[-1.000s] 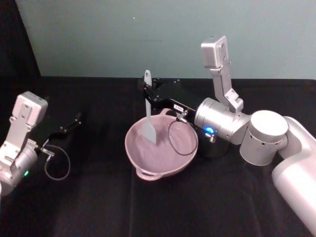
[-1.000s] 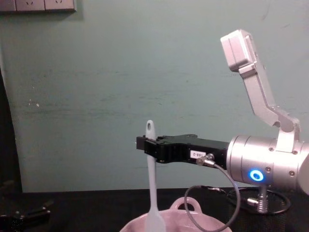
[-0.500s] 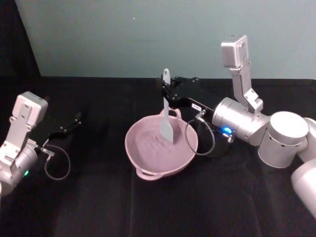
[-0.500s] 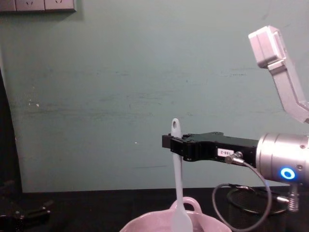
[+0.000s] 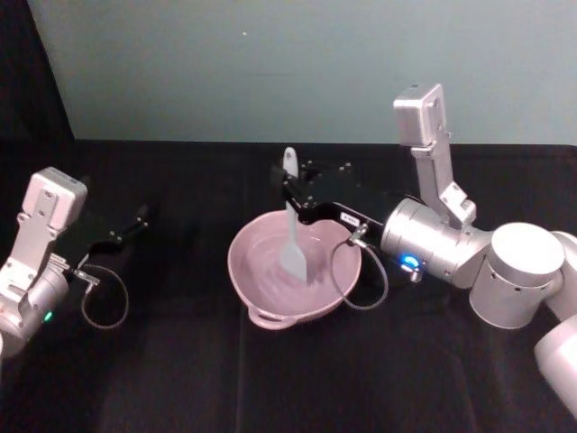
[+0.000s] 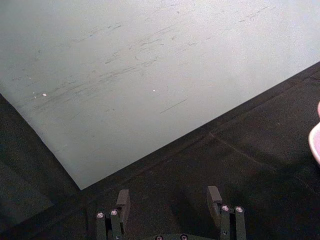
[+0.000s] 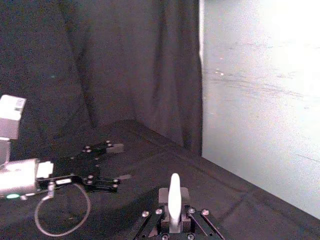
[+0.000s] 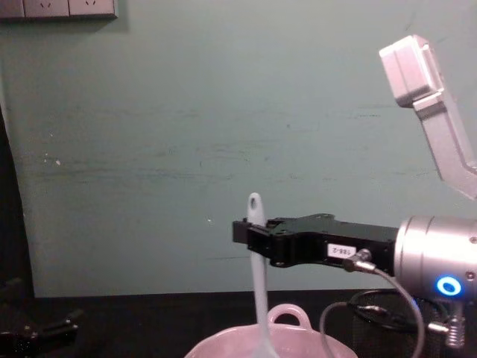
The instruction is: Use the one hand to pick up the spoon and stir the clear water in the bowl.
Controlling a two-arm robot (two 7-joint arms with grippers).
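**Right gripper clamped on the spoon, blade down in the pink bowl**

The black two-finger right gripper point(image 5: 290, 191), on its thick silver wrist with a glowing blue ring, is closed on the upper handle of the long white plastic spoon point(image 5: 292, 244), just below the hole at its end. In the head view this sits at the centre of the frame. The spoon stands nearly upright, and its flat blade reaches down inside the wide pale pink ceramic bowl point(image 5: 242, 280), near the bowl's middle. The clear water point(image 5: 266, 271) can hardly be told from the pink inside.

In the chest view the gripper point(image 8: 250, 233) comes in from the right edge at mid height. The spoon point(image 8: 258, 283) drops from it in front of the far rim of the bowl point(image 8: 291, 317) at the bottom edge. The right wrist view shows the handle tip point(image 7: 174, 197) standing up between the fingers.

The bowl rests on the black cloth-covered table point(image 5: 361, 379), a small loop handle on its near rim. A grey cable loops from the wrist over the bowl's right side.

At the left edge of the head view, the black left gripper point(image 5: 140, 216) is parked low over the cloth, well apart from the bowl. In the left wrist view its fingers point(image 6: 122, 200) stand apart, holding nothing.
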